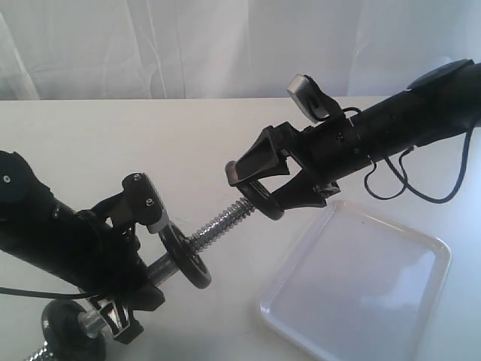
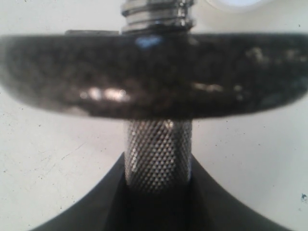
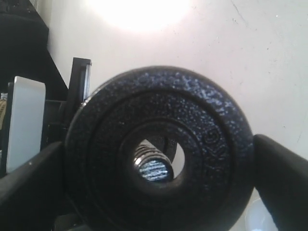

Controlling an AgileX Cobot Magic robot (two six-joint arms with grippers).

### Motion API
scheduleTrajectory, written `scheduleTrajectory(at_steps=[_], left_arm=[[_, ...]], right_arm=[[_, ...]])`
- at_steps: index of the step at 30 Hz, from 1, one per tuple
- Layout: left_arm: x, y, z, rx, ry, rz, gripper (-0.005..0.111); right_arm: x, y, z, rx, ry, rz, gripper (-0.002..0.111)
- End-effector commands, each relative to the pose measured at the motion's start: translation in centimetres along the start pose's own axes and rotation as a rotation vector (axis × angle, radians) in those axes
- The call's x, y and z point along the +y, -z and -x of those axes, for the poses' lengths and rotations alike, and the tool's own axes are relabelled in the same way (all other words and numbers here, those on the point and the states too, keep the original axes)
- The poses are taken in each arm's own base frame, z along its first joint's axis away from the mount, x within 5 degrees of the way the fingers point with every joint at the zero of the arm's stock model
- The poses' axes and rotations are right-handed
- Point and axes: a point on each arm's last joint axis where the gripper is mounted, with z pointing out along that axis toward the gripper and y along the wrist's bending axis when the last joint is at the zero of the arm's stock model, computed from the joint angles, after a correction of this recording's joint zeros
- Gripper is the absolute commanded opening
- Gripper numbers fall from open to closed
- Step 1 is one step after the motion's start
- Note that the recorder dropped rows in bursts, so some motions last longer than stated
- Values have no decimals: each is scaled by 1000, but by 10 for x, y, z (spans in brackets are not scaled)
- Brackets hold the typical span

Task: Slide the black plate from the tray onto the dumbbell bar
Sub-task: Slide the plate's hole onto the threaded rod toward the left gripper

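In the exterior view the right claw point(image 1: 252, 188) was clamped across the rim of the black plate point(image 1: 267, 204), which hung edge-on in the air at the threaded tip of the dumbbell bar point(image 1: 222, 224). The bar slanted upward from the left claw point(image 1: 143, 274), which was closed on its middle. A mounted disc point(image 1: 186, 256) sat on the bar just past that grip, and the white tray point(image 1: 421, 248) lay on the table point(image 1: 188, 143) below the right arm. In the left wrist view the knurled bar point(image 2: 158, 159) rose between dark fingers point(image 2: 86, 216) to the mounted disc point(image 2: 154, 77), with the threaded bar showing beyond. In the right wrist view the plate point(image 3: 110, 144) showed a pebbly matte face, raised rim and round hole, with a finger point(image 3: 284, 183) on each side. The threaded tip point(image 3: 153, 167) appeared inside the hole; whether it had entered was unclear.
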Motion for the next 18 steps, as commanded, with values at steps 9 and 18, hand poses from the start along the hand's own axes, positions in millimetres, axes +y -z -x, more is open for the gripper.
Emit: scheduleTrajectory(at_steps=[9,18], left_arm=[[1,17,18,-129,77,33,0],[2,17,19,-133,77,42,0]], right_arm=[[20,8,-2,9,30,43,0],[19,7,-5,21,14,38,0]])
